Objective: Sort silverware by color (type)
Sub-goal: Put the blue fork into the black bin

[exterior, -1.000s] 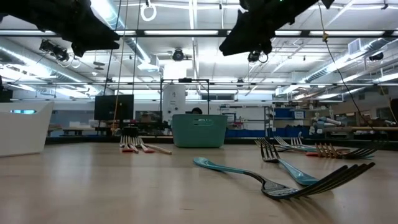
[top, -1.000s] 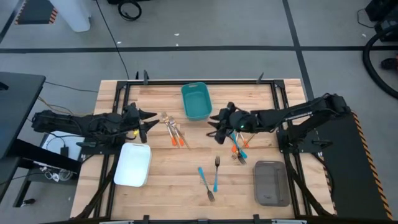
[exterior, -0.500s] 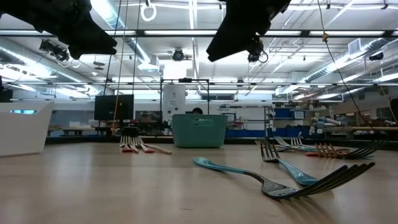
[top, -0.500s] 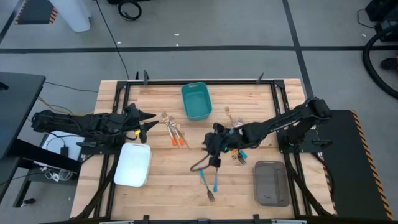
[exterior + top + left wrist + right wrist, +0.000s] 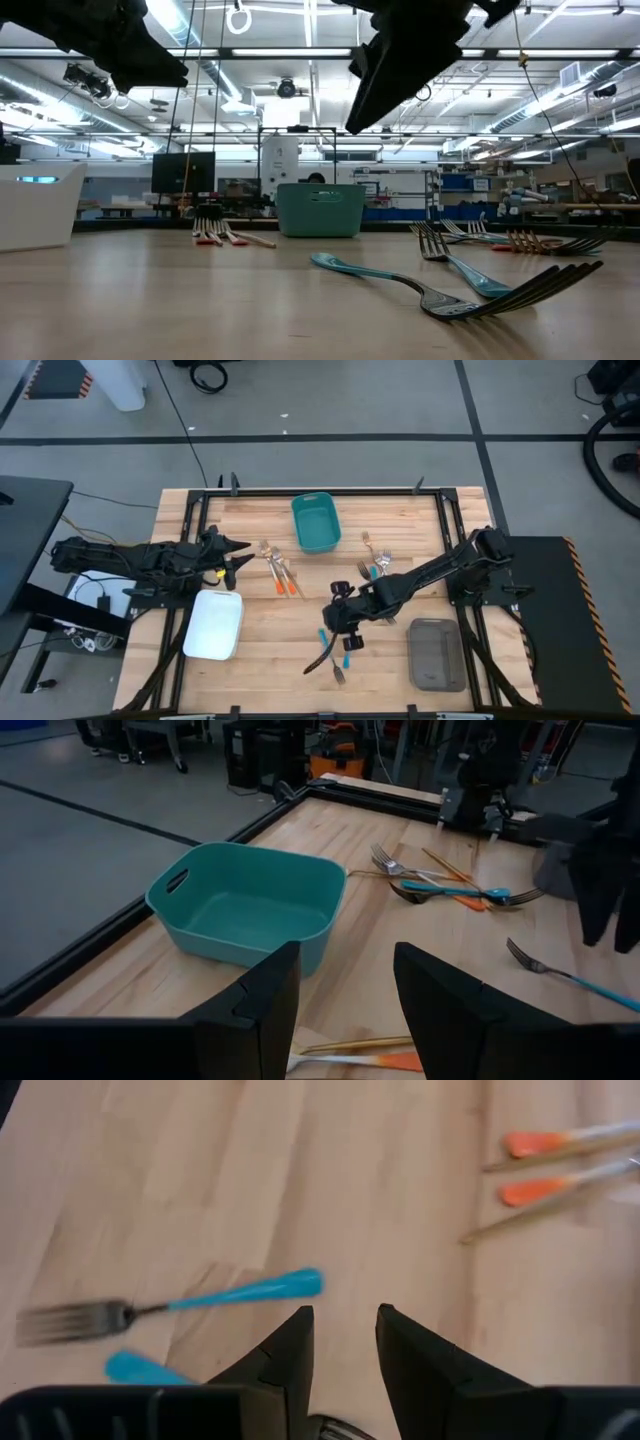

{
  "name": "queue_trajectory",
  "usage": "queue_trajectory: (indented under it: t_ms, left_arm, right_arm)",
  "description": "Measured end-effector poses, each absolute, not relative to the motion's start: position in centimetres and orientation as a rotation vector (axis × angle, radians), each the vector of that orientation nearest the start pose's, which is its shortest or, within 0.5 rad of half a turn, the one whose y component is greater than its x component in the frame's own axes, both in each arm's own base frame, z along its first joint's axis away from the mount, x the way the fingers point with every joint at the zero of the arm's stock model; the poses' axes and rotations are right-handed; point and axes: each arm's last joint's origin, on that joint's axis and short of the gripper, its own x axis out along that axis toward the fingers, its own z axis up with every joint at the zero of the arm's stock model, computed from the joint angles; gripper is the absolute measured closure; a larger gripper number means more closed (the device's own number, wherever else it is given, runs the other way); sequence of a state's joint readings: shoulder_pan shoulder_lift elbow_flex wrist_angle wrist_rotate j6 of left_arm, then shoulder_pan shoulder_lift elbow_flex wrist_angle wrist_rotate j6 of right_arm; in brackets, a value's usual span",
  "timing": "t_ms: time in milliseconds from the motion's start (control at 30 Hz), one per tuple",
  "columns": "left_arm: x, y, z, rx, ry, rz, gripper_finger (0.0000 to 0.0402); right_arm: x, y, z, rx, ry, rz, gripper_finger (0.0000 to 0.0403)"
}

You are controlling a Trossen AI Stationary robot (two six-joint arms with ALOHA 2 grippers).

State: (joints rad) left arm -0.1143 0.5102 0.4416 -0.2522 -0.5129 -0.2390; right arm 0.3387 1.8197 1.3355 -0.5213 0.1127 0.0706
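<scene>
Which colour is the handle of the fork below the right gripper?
Bright blue handle on the metal fork; right wrist view shows it best.

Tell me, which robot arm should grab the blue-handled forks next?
Probably the right. The right gripper hangs open above the two blue-handled metal forks, while the left gripper waits open beside the white plastic tray.

Bright, even light falls from long ceiling strip lamps (image 5: 300, 52), which glare white in the low view. Shadows on the pale wooden table (image 5: 270, 620) are faint. Near blue-handled forks (image 5: 470, 290) look soft.
</scene>
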Motion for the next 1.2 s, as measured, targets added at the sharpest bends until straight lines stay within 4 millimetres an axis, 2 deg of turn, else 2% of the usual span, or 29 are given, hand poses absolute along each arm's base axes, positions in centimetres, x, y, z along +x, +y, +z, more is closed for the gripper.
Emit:
queue_trajectory:
  t_ms: [167, 267, 367, 467, 600, 733, 867, 1200]
  left_arm:
    - [12.7, 0.0, 24.7, -0.118, 0.253, 0.428, 0.023]
    - [12.7, 0.0, 24.7, -0.115, 0.252, 0.428, 0.023]
    - [12.8, 0.0, 24.8, -0.114, 0.246, 0.427, 0.023]
    - [12.8, 0.0, 24.8, -0.115, 0.242, 0.427, 0.023]
    - [12.8, 0.0, 24.8, -0.115, 0.241, 0.431, 0.023]
    - [12.8, 0.0, 24.8, -0.115, 0.241, 0.432, 0.023]
    - [12.8, 0.0, 24.8, -0.079, 0.248, 0.43, 0.023]
    - [12.8, 0.0, 24.9, -0.078, 0.24, 0.429, 0.023]
  right_arm:
    - [36.1, 13.8, 20.5, -0.267, 1.055, 0.321, 0.0259]
    - [36.1, 13.9, 19.3, -0.32, 1.139, 0.372, 0.0232]
    - [36.0, 14.0, 17.9, -0.419, 1.217, 0.411, 0.0206]
    - [35.5, 14.2, 16.9, -0.561, 1.272, 0.455, 0.0196]
    - [35.3, 14.4, 16.5, -0.675, 1.28, 0.518, 0.0204]
    - [35.5, 14.5, 16.9, -0.687, 1.268, 0.537, 0.0218]
    - [36.2, 14.3, 16.8, -0.666, 1.286, 0.564, 0.0231]
    - [38.3, 15.2, 16.2, -0.82, 1.391, 0.676, 0.0248]
